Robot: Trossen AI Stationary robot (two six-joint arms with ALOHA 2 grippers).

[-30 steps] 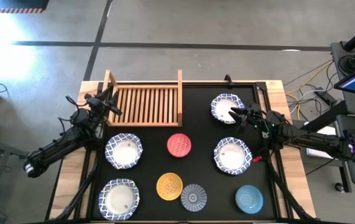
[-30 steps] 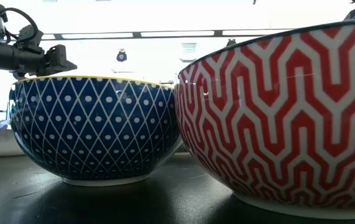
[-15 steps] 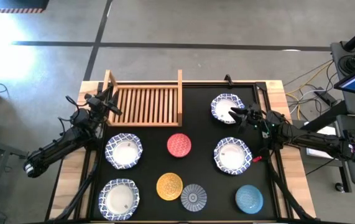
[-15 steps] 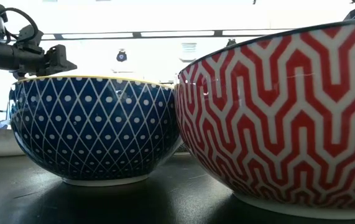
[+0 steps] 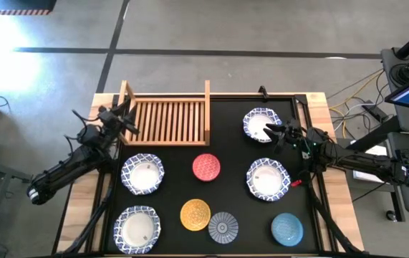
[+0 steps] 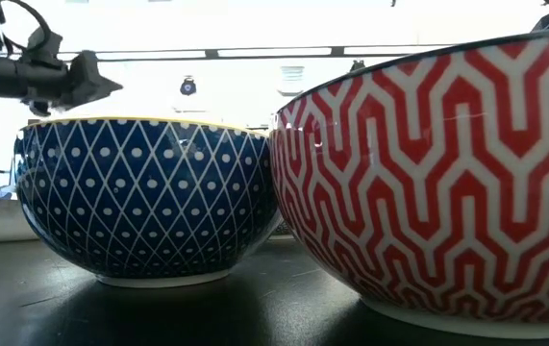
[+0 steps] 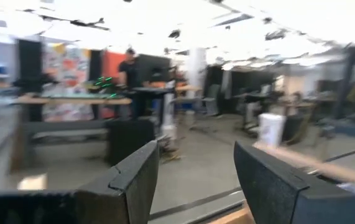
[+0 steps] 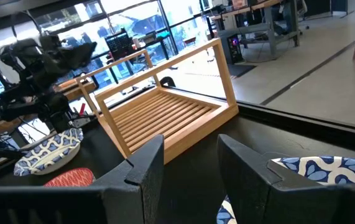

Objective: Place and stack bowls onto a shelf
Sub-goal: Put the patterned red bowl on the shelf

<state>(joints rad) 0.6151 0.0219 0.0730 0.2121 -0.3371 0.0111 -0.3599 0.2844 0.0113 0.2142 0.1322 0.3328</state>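
From above we see the whole layout: the shelf (image 5: 167,120) sits empty in the upper left of the black mat, its slats running top to bottom in the frame and its long side running left to right. Below and right of it lie the bowls, among them a red bowl (image 5: 206,167) mid-frame and a white bowl (image 5: 263,124) at upper right.

The low view hides all that; we see only the outsides of two nearby bowls, a blue-patterned bowl (image 6: 149,197) and a red-patterned bowl (image 6: 437,173).

The left gripper (image 5: 127,119) hangs at the shelf's left rail, fingers spread. The right gripper (image 5: 278,135) hovers at the white bowl's lower right rim, fingers spread, holding nothing.
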